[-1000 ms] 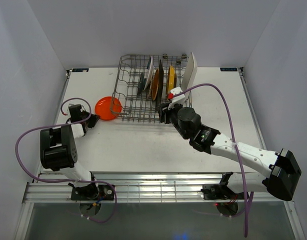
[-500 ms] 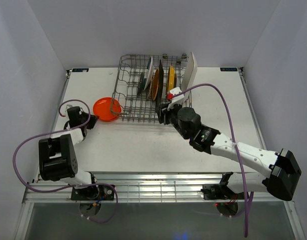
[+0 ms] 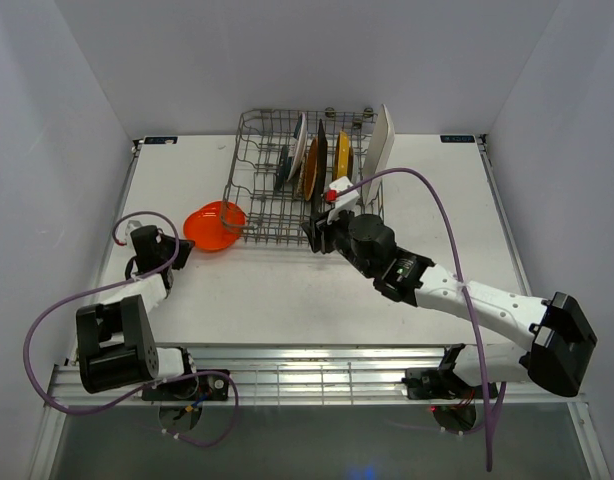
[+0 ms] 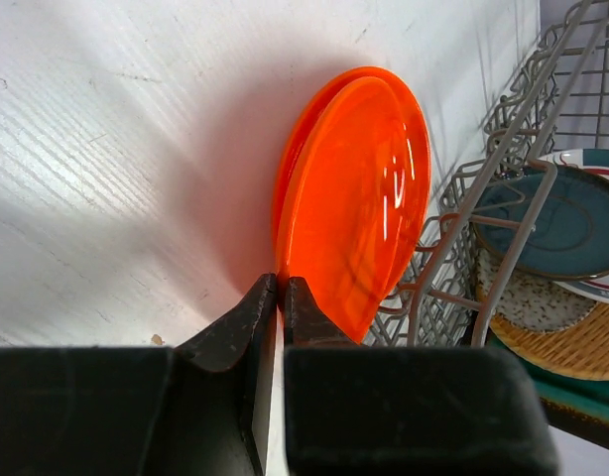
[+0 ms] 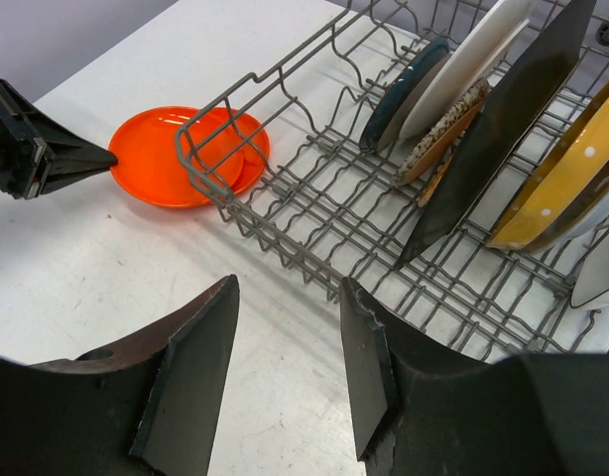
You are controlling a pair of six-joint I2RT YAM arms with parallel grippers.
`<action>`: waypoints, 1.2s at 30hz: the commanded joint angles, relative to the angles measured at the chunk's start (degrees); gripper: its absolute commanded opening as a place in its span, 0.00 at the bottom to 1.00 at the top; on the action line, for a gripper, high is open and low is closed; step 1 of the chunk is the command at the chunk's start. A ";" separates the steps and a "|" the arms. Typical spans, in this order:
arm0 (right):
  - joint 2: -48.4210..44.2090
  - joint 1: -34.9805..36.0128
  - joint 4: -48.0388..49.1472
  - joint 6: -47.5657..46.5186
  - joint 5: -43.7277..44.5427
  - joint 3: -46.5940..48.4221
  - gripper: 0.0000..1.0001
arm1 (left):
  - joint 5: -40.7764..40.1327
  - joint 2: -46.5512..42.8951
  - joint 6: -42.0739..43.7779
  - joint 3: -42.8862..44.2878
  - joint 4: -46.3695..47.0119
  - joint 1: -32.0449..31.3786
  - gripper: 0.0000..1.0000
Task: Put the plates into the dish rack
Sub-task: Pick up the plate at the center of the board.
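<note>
The grey wire dish rack (image 3: pixel 249 215) holds upright plates (image 3: pixel 320 160); the round orange plate (image 3: pixel 214 226) sits tilted against its left wall. Your left gripper (image 4: pixel 282 283) pinches that plate's rim: lift it over the wall, then stand it between free tines. Right gripper (image 5: pixel 290 288) hangs open, empty.

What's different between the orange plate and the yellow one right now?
The orange plate sits outside the dish rack on the table; the yellow plate stands on edge inside it. The left gripper pinches the orange plate's rim; nothing holds the yellow plate. The orange plate is plain, the yellow plate white-dotted. Both are round.
</note>
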 commanded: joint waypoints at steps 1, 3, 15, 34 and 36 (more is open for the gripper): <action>0.41 0.24 1.72 0.90 -1.41 2.94 0.51 | -0.59 -1.67 0.05 -0.20 0.47 0.47 0.00; 0.68 0.24 1.71 0.99 -1.68 3.12 0.51 | -0.76 -2.72 -0.12 -0.55 0.39 0.47 0.00; 2.35 0.24 1.54 1.25 -4.40 4.00 0.51 | -6.82 -14.94 -1.36 -4.42 -6.11 2.23 0.00; 4.63 -0.55 1.54 4.41 -17.05 7.16 0.51 | -15.35 -39.46 0.84 -1.34 -23.69 2.49 0.00; 5.68 -0.90 1.45 4.94 -19.16 8.04 0.51 | -16.31 -41.66 1.19 -0.73 -25.62 2.49 0.00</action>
